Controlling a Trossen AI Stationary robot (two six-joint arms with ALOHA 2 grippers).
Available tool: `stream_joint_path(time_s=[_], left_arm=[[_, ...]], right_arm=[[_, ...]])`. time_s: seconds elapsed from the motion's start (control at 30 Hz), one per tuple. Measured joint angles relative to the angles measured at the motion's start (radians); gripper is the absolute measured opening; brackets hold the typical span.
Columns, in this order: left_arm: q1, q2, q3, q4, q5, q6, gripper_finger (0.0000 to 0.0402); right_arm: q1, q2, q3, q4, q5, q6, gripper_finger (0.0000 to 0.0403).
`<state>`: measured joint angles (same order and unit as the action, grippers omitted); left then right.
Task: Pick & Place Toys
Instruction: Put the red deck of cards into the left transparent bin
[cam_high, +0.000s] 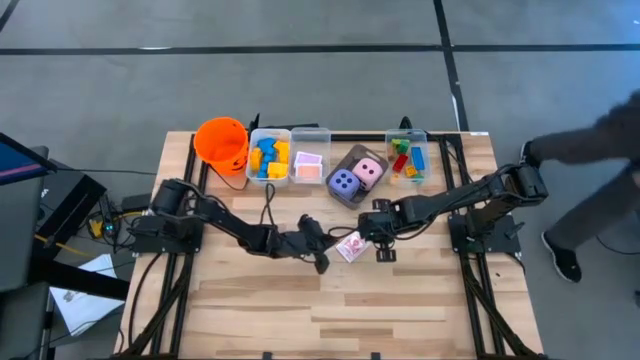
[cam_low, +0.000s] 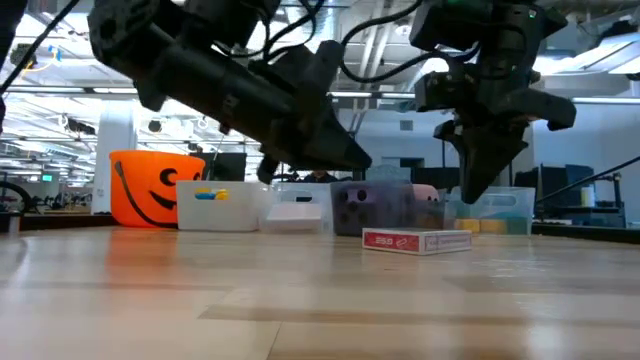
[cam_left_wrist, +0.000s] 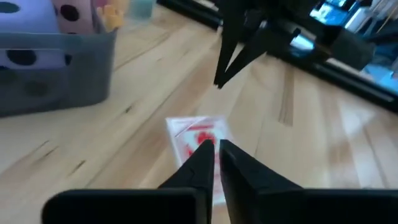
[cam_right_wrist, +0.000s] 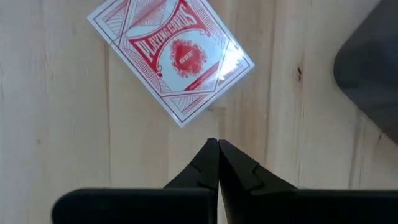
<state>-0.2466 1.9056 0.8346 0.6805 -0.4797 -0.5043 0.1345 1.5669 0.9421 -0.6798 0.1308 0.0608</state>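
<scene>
A red-and-white pack of playing cards (cam_high: 351, 246) lies flat on the table's middle; it also shows in the low view (cam_low: 417, 241). My left gripper (cam_high: 321, 263) is shut just left of the pack and above the table, and the pack shows past its fingertips in the left wrist view (cam_left_wrist: 196, 138). My right gripper (cam_high: 384, 252) is shut just right of the pack, pointing down, clear of the table (cam_low: 470, 195). In the right wrist view the pack (cam_right_wrist: 171, 59) lies beyond the shut fingertips (cam_right_wrist: 214, 149). Neither gripper holds anything.
Along the far edge stand an orange bucket (cam_high: 221, 142), a clear bin of blue and yellow blocks (cam_high: 268, 158), a clear bin with cards (cam_high: 309, 160), a grey bin with a purple and a pink die (cam_high: 356, 176), and a bin of mixed blocks (cam_high: 408, 158). A person (cam_high: 590, 150) stands right.
</scene>
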Motion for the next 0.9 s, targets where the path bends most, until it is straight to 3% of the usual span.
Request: stream_joint_path(time_s=[0.5,0.7,0.9], left_arm=[[0.012,0.196,0.158,0.027,0.123,0.029,0.0],[0.01,0.198,0.166,-0.126,0.125,0.016,0.0],[0.01,0.197,0.166,-0.166,0.125,0.036,0.0]], right_arm=[[-0.015,0.0,0.001,0.011,0.001,0.004,0.0003],[-0.031,0.0,0.001,0.012,0.001,0.01,0.0003],[-0.031,0.0,0.001,0.039,-0.007,0.031,0.0003]])
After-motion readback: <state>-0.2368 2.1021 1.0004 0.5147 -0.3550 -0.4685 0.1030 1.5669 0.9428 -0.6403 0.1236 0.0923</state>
